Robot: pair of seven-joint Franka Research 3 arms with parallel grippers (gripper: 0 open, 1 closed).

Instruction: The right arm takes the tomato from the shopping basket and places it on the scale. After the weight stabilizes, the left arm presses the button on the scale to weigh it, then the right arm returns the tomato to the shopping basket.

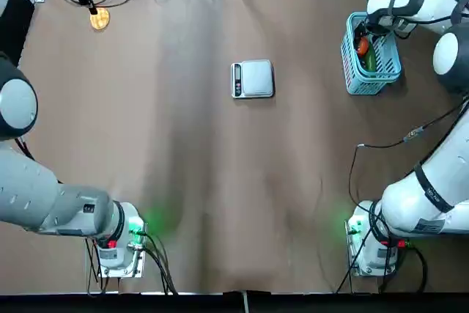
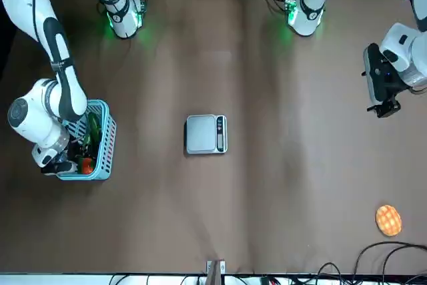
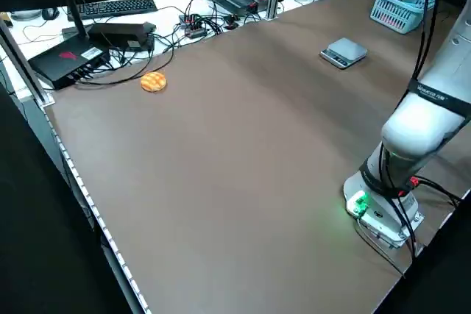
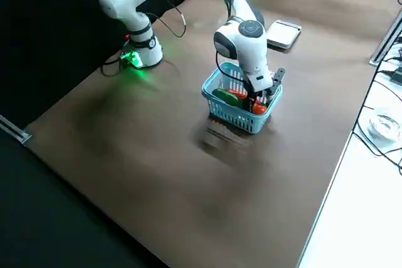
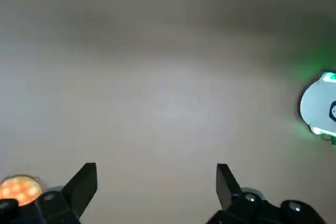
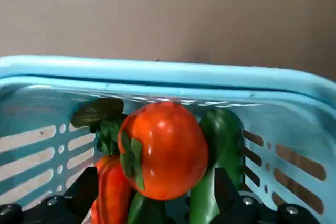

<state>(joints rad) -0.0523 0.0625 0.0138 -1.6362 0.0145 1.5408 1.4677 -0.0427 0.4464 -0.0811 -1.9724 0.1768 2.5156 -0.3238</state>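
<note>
We are noting a glossy, round orange-red tomato [image 6: 167, 150] lying in the slatted light-blue plastic basket [image 6: 199, 69], beside smooth long green vegetables [image 6: 223, 135]. The right gripper [image 4: 259, 101] is reaching into the basket, fingers spread; the left gripper [image 5: 157, 182] is hovering over the brown table [image 1: 220, 181], fingers also spread, holding nothing. The flat, silver-grey square scale [image 1: 253, 79] is sitting mid-table. In the front view the right arm is partly covering the basket's contents. The right wrist view is showing the tomato's leafy stem, which the top view is not resolving.

Overhead camera, facing straight down, tablewide
</note>
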